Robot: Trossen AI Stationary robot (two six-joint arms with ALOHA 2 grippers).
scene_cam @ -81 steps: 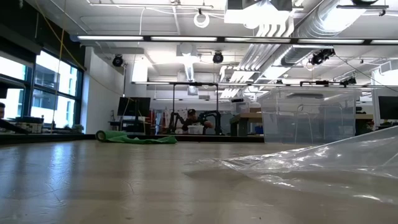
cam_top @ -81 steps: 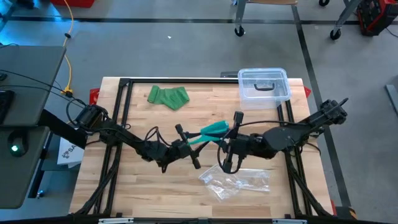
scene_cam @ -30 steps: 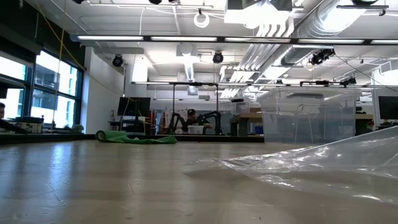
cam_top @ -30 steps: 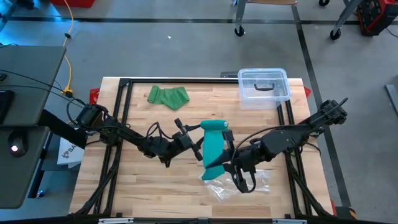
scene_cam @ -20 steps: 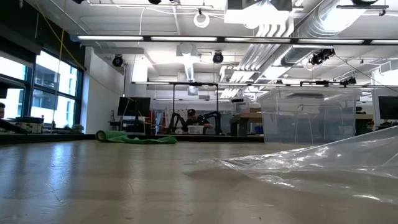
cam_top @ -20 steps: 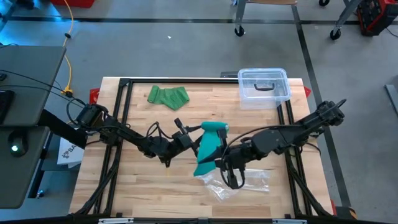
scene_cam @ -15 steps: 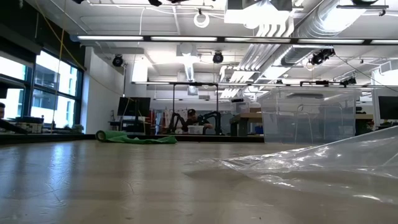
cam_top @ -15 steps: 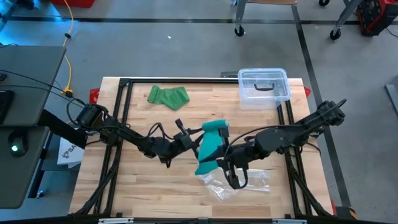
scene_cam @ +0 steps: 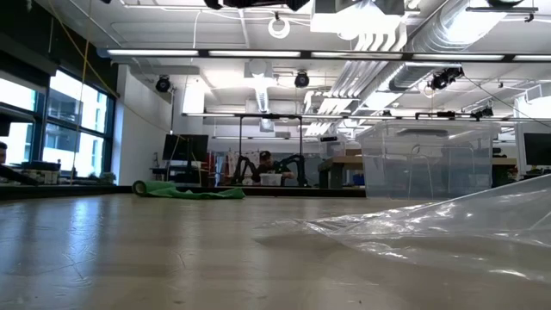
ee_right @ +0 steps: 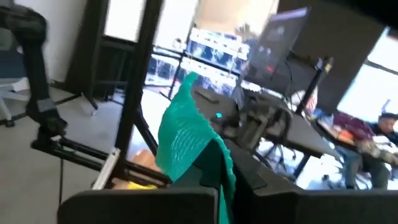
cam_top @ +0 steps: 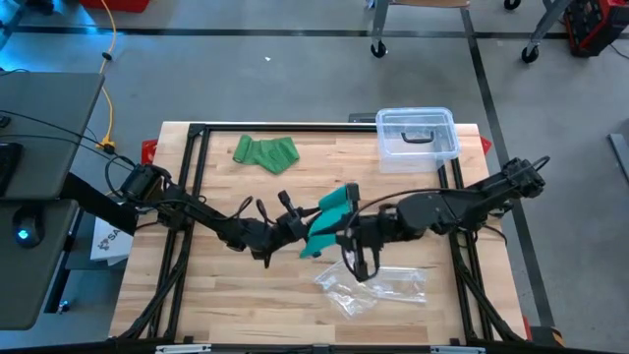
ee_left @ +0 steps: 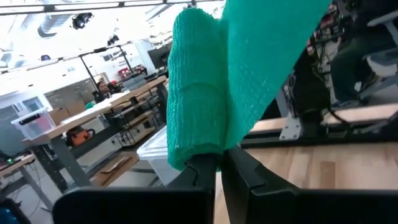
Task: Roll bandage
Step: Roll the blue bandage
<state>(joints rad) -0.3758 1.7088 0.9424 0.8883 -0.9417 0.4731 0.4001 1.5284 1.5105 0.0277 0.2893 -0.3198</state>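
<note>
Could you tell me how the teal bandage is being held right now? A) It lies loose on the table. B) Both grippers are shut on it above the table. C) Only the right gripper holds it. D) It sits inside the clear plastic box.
B: the teal bandage hangs between the left gripper and the right gripper, and each wrist view shows that arm's fingers pinched on the fabric.

In the left wrist view the teal bandage (ee_left: pixel 205 93) ran off the picture's upper edge, so its full length could not be seen. In the right wrist view the room behind was blurred. The low view showed neither arm clearly, and the clear plastic wrapper (scene_cam: pixel 448 228) was cut by its right edge.
</note>
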